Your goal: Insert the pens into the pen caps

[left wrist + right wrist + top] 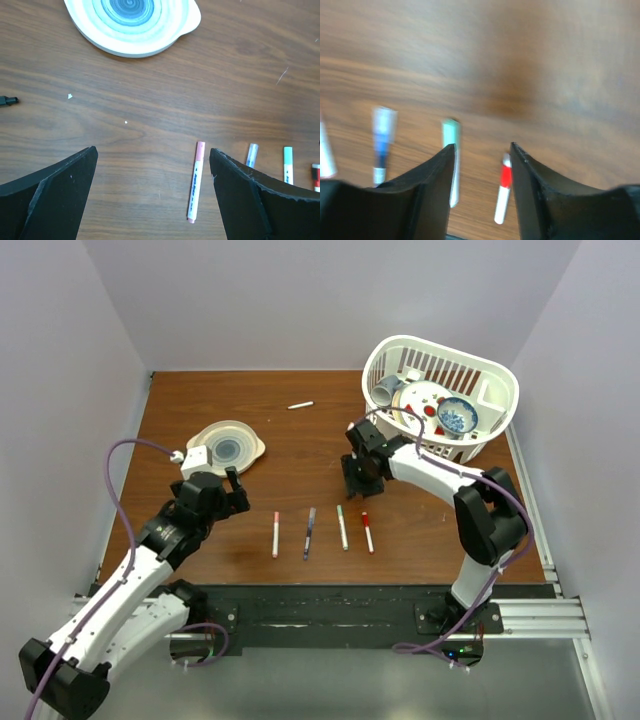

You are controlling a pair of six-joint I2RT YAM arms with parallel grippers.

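Observation:
Several pens lie side by side near the table's front: pink-ended [276,534], dark blue [309,532], green-ended [342,527] and red-ended [367,532]. Another white pen [300,405] lies far back. I see one loose black cap; the coloured ends sit on the pens. My left gripper [233,492] is open and empty, left of the row. In the left wrist view [152,157] the pink pen [195,182] lies just inside the right finger [240,190]. My right gripper [356,483] is open and empty above the row's far ends. In the right wrist view [482,150] the red pen [503,192] lies between the fingers and the green pen [451,135] at the left one.
A round white and blue lid [226,448] lies at the left behind the left gripper. A white basket [440,400] with dishes stands at the back right. A small black cap [8,101] lies on the table at the left.

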